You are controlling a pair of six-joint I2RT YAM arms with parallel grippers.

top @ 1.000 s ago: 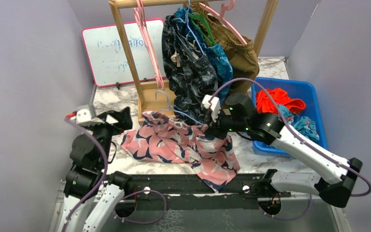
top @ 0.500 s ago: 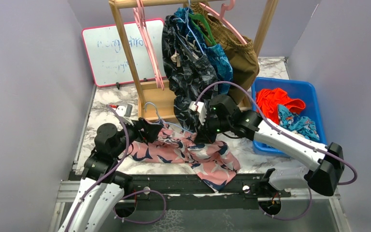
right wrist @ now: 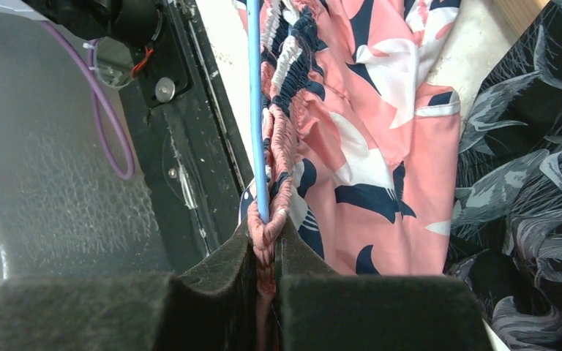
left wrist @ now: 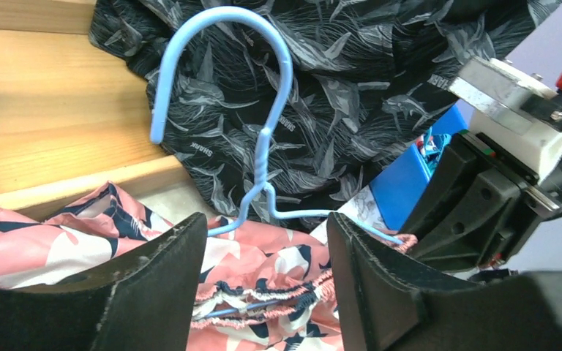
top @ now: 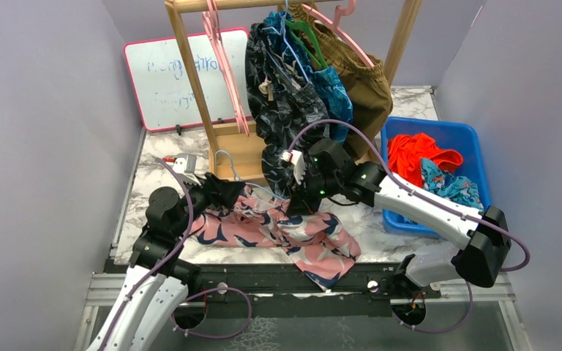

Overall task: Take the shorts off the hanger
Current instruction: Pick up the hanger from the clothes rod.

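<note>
The pink-and-navy shark-print shorts (top: 278, 227) lie crumpled on the marble table, still threaded on a light blue wire hanger (left wrist: 263, 146) whose hook points toward the wooden rack. My right gripper (right wrist: 267, 241) is shut on the gathered waistband at the hanger's right end; the blue wire runs out just past the pads. In the top view that gripper (top: 296, 203) sits at the shorts' back edge. My left gripper (left wrist: 267, 241) is open, its jaws straddling the waistband and the hanger's lower bar without touching them. From above, the left gripper (top: 238, 196) is at the shorts' left end.
A wooden rack (top: 234, 142) behind holds black patterned shorts (top: 285, 110), teal-blue shorts (top: 334, 95), brown shorts (top: 366, 84) and bare pink hangers (top: 223, 66). A blue bin (top: 476, 142) at right holds orange shorts (top: 421, 153). A whiteboard (top: 165, 80) leans at back left.
My left arm swung in from the far left to the waistband, its jaws narrowing. The right gripper pulled its end of the shorts leftward, bunching the fabric.
</note>
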